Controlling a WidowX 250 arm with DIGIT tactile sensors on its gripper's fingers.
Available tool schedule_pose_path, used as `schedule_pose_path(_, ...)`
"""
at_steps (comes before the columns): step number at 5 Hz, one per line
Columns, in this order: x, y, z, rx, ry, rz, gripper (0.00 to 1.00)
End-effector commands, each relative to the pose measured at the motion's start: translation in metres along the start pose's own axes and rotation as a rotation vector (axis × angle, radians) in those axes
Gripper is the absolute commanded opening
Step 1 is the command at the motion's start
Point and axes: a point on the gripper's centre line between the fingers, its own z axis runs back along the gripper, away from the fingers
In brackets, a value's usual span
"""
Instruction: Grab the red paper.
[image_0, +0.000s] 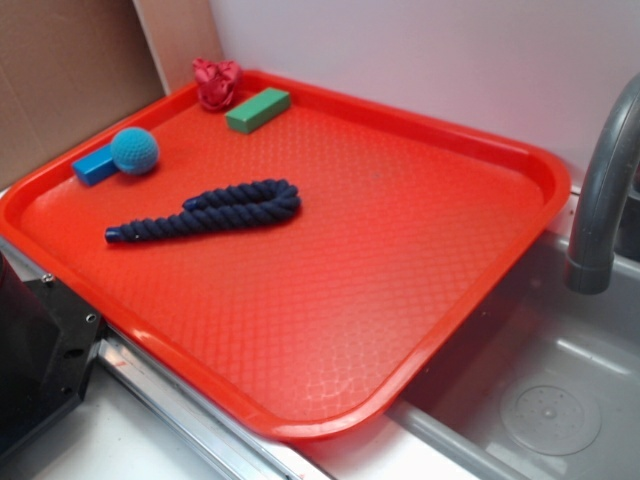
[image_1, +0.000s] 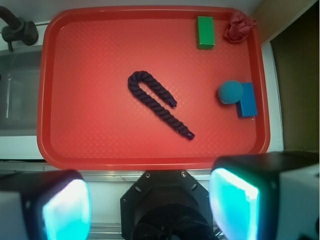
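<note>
End effector (image_1: 150, 200) sits at the bottom of the wrist view, high above everything, off the near edge of the tray (image_1: 150, 162). Its two fingers (image_1: 65, 210) stand wide apart with nothing between them: released, empty. In the exterior view only a black piece of robot hardware shows at the lower left corner; the end effector itself is not visible there.

Task status: nothing done yet, as far as the pictures show. No approach, no contact, no grasp.

Landmark is the tray, a large orange-red plastic one, carried partly over a grey sink (image_0: 560, 400) with a faucet (image_0: 605, 190) at its side. No desk surface clearly seen.

Red paper (image_1: 239, 27): crumpled crimson wad in the tray's far corner, against the rim, well apart from the end effector. In the wrist view that is the tray's top right corner. Looks untouched.

Other things on the tray:
- green block (image_1: 205, 32), just beside the red paper, along the same far edge
- teal ball (image_1: 230, 92), near the tray's right rim in the wrist view, touching a blue block (image_1: 247, 100)
- dark blue rope (image_1: 156, 101), folded, roughly at the tray's centre

Left to do, my judgement: travel across the whole tray to the far corner, descend over the wad, clench, lift. Rim and green block crowd the wad, so finger placement looks tight.
</note>
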Motion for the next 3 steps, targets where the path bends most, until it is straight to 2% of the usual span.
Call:
schedule_pose_path(1, 0.000, 0.000, 0.000, 0.000, 0.000, 0.000, 1.00)
schedule_pose_path(2, 0.026, 0.042, -0.034, 0.063, -0.034, 0.197, 1.00)
schedule_pose_path(3, 0.068, 0.077, -0.070, 0.087, -0.031, 0.307, 1.00)
